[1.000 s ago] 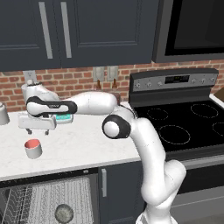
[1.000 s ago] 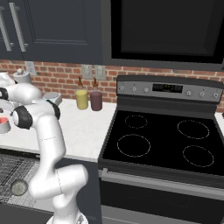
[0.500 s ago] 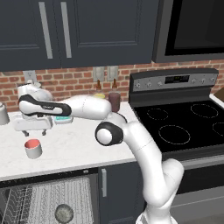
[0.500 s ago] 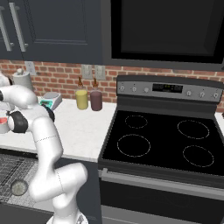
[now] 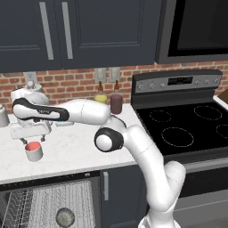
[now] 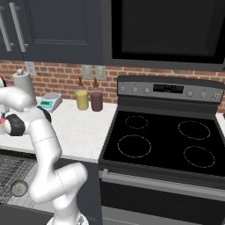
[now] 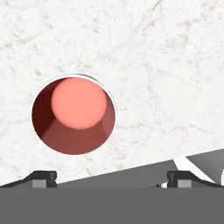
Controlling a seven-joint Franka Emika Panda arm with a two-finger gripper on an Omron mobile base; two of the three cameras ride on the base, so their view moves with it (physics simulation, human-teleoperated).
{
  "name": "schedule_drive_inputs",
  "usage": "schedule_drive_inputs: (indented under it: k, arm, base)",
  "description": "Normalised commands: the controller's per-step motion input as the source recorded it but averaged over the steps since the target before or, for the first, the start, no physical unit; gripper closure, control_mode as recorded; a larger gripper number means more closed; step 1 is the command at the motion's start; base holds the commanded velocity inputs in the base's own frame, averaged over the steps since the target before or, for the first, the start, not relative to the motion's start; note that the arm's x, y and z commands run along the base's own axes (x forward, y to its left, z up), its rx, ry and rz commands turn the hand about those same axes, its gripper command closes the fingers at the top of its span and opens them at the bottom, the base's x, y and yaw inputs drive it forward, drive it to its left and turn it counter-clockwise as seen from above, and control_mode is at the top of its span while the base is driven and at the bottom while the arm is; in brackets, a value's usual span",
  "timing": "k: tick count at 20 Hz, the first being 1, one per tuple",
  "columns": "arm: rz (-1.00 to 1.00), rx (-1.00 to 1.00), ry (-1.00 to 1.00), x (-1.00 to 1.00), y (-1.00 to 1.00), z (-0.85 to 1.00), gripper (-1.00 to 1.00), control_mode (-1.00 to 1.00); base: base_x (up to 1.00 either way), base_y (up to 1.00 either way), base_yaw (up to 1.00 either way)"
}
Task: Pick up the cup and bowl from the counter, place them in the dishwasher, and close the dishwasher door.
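Left base view: the arm reaches way out left over the white marble counter (image 5: 75, 149), and the gripper (image 5: 32, 139) hangs just behind the cup (image 5: 34, 151), jaws spread wide with nothing in them. Down below, the dishwasher (image 5: 49, 202) sits open with the speckled bowl (image 5: 65, 217) already on its white wire rack. Right base view: same bowl (image 6: 19, 188) in the rack, plus 2 bottles, a yellow bottle (image 6: 82, 98) and a maroon bottle (image 6: 96, 99), by the brick wall. Hand view: the cup (image 7: 73, 114) stands upright on the marble, red inside showing, ahead of the 2 fingertips (image 7: 42, 176) and off to 1 side.
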Motion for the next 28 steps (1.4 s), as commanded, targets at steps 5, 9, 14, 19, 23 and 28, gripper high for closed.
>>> schedule_drive_inputs:
  k: [5,9,14,19,23,28]
  arm:
    - [0.00,0.00,-0.04,-0.12,-0.33,0.00,-1.00,-1.00]
    - [0.00,0.00,-0.02,0.04,-0.08,-0.09,-1.00,-1.00]
    - [0.00,0.00,-0.01,0.29,0.00,-0.19,-1.00,-1.00]
    - [0.00,0.00,-0.08,0.20,0.00,-0.19,-1.00,-1.00]
    - [0.00,0.00,-0.09,0.03,0.00,-0.10,-1.00,-1.00]
    - [0.00,0.00,-0.05,0.00,0.04,-0.07,-1.00,-1.00]
  base:
    - [0.00,0.00,0.00]
    - [0.00,0.00,0.00]
    - [0.00,0.00,0.00]
    - [0.00,0.00,0.00]
    - [0.00,0.00,0.00]
    - [0.00,0.00,0.00]
